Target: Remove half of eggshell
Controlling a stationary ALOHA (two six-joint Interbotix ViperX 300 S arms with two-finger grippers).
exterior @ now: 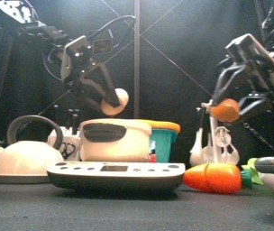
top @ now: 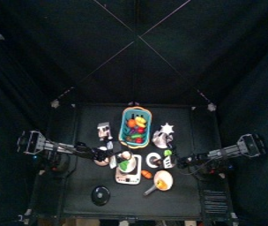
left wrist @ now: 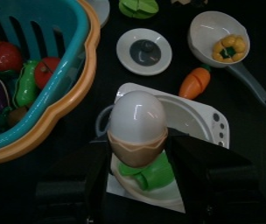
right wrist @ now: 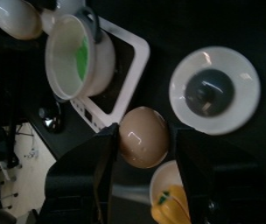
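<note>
- While both arms hang above the table, the big basket [left wrist: 31, 87] full of toy food sits off to one side of the left gripper [left wrist: 142, 149], well clear of it.
- Right under the left gripper is a white pot [left wrist: 206, 118]. It is a soft place to land if something slips.
- The left gripper is closed on an egg [left wrist: 138, 131]. It looks like it is pinching the tan lower part.
- The white round part on top is the bare egg, sticking out past the jaw tips. In the front view it shows as a pale ball [exterior: 115, 101] held high up.
- The right gripper [right wrist: 143, 140] is up high on the other side, well apart from the left one. It is closed on a brown piece [right wrist: 143, 136] shaped like an egg.
- I think the upper half of the shell is already off, in the right gripper, and the step now is to hold both parts.
- To do it well, keep the left grip tight and still.
- Squeeze gently, because a thin cup like this could pop out and roll.
- Stay over the pot, away from the basket.
</note>
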